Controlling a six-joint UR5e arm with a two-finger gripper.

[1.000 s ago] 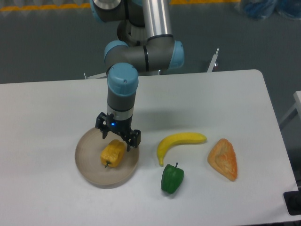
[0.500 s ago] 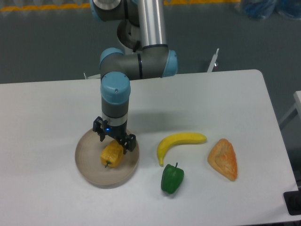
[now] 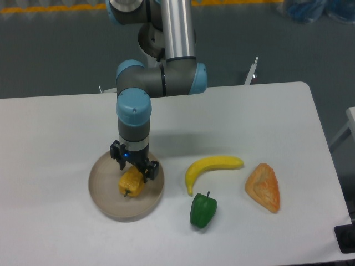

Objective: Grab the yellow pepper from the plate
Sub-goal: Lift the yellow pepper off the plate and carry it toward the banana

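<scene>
The yellow pepper (image 3: 131,184) lies on the round beige plate (image 3: 100,195) at the front left of the table. My gripper (image 3: 134,167) points straight down over the pepper's far end. It is open, with one finger (image 3: 115,152) at the pepper's upper left and the other at its right. The fingers stand low over the plate, close beside the pepper, and the wrist hides the pepper's top part. I cannot tell whether the fingers touch it.
A yellow banana (image 3: 213,165) lies right of the plate. A green pepper (image 3: 203,210) stands in front of the banana. An orange wedge-shaped item (image 3: 263,187) lies further right. The table's front edge runs close below the plate.
The gripper has moved a little left and down over the pepper, hiding more of its top. The finger spread looks unchanged. The pepper and the plate have not moved.
</scene>
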